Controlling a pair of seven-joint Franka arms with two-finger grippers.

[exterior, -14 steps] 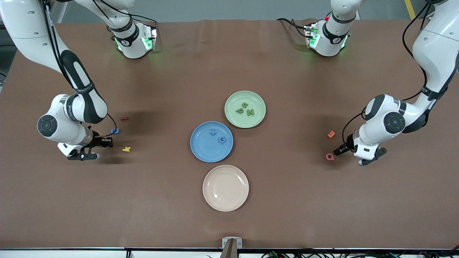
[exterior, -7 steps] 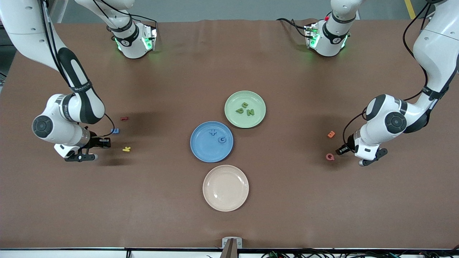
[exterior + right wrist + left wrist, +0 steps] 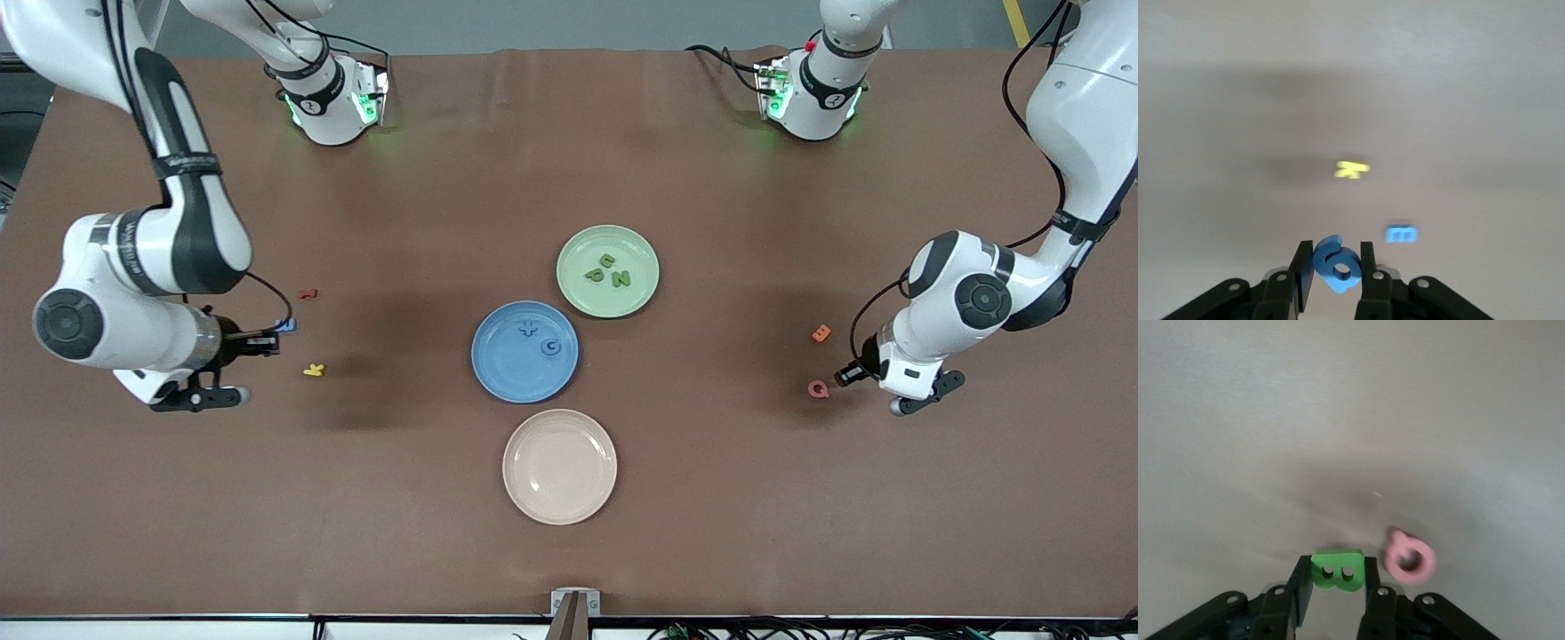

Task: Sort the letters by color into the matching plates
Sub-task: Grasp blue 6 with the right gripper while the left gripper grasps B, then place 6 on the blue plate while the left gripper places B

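1. Two grippers now each carry a letter: the left gripper [image 3: 1337, 577] has just clamped on the green B [image 3: 1337, 569], beside the pink letter [image 3: 1409, 559] nr the table's left-arm edge.
2. Right gripper [image 3: 1336, 267] has risen, pinching the blue 9 [image 3: 1337, 265] above the blue E [image 3: 1401, 233] and yellow letter [image 3: 313, 370], nr the right-arm edge.
3. Means: both picks look done; next is carrying to the green plate [image 3: 580, 292] and blue plate [image 3: 507, 373] at centre.

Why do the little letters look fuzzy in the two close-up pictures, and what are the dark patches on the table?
Right wrist view: the held blue 9 is fairly sharp, the yellow letter and blue E are blurred, out of focus. Left wrist view: the green B and pink letter are crisper. Front view: soft shadows on the table lie beside each arm; green lights glow on the ends of the two other arms at the back.
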